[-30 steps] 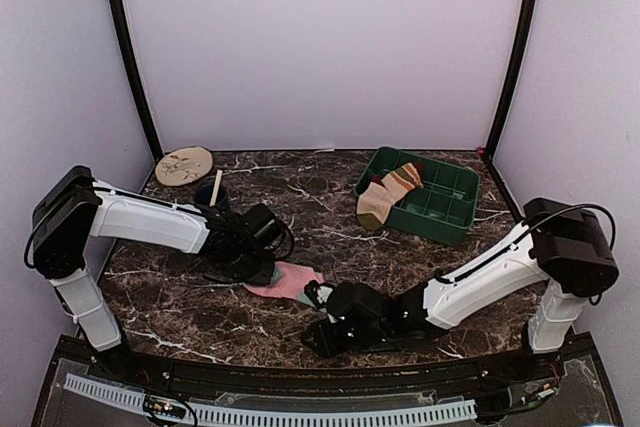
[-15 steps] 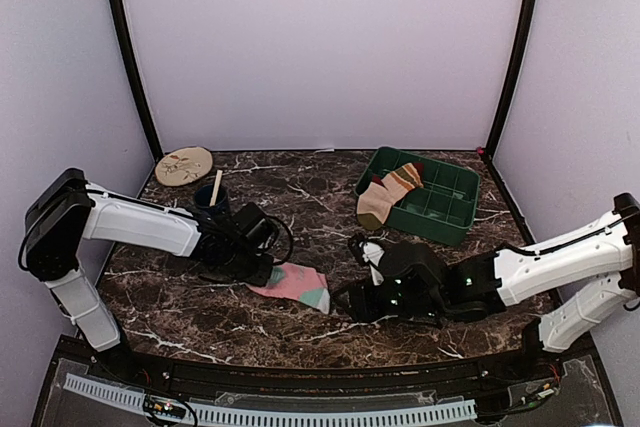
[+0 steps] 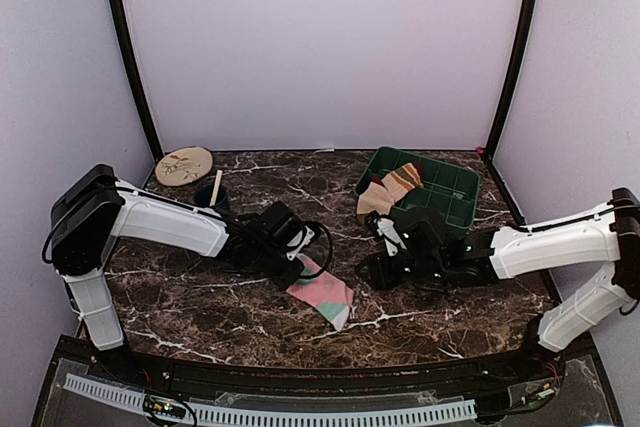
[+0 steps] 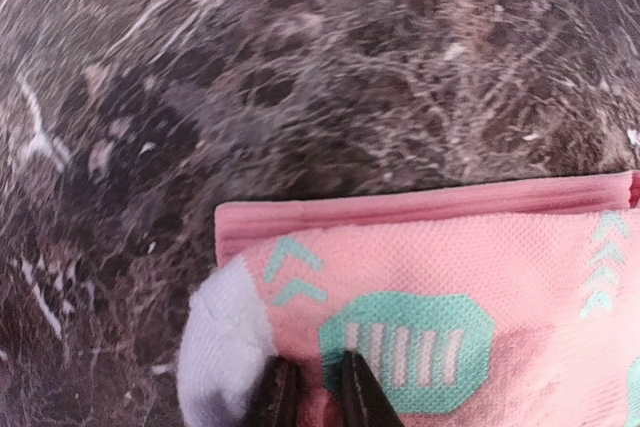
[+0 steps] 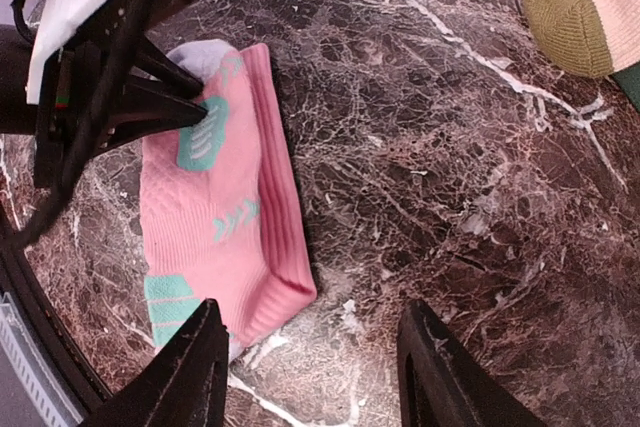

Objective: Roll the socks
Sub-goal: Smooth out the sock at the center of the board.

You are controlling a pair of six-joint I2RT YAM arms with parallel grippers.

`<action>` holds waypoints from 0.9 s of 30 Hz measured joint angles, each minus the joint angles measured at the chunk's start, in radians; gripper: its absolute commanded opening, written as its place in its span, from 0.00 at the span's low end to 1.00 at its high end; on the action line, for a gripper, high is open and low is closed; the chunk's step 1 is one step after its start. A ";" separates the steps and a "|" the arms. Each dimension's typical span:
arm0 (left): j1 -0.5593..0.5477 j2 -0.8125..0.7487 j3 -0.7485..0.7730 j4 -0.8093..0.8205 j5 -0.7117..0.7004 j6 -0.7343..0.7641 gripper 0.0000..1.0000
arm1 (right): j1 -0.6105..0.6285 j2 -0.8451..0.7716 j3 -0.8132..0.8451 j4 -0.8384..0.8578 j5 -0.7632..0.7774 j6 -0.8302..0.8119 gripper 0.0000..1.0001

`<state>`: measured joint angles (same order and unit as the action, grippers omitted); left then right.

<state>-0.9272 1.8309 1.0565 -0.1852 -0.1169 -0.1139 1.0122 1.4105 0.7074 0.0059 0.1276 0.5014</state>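
A pink sock with mint patterns and a white toe lies flat on the marble table, pointing down-right. It also shows in the left wrist view and the right wrist view. My left gripper is shut on the sock's toe end, pinching the fabric. My right gripper is open and empty, just right of the sock, jaws spread wide over bare table. A second sock, beige with brown and orange stripes, hangs over the rim of a green bin.
A round wooden plate lies at the back left with a dark cup holding a stick beside it. The beige sock's olive toe shows at the top right of the right wrist view.
My left gripper has dragged the pink sock right and toward the front, turning it. My right gripper has let go and moved right and back, opening wide.
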 measured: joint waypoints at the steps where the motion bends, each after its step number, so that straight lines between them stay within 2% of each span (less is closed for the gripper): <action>1: -0.008 0.008 0.009 0.005 0.000 0.030 0.17 | -0.016 0.000 0.000 0.006 -0.025 -0.014 0.55; 8: -0.029 0.049 0.049 0.048 0.013 0.203 0.15 | -0.131 0.037 -0.003 0.071 -0.296 -0.101 0.56; 15: -0.029 0.065 0.056 0.092 0.036 0.296 0.11 | -0.167 0.096 -0.050 0.157 -0.553 -0.116 0.57; 21: -0.023 0.073 0.056 0.119 0.085 0.332 0.11 | -0.182 0.152 -0.070 0.216 -0.675 -0.112 0.57; 27: -0.011 0.073 0.056 0.121 0.140 0.347 0.14 | -0.190 0.208 -0.070 0.262 -0.732 -0.111 0.57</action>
<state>-0.9382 1.9038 1.1122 -0.0643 0.0231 0.2333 0.8227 1.6184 0.6373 0.2676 -0.6044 0.3904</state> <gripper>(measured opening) 0.120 0.572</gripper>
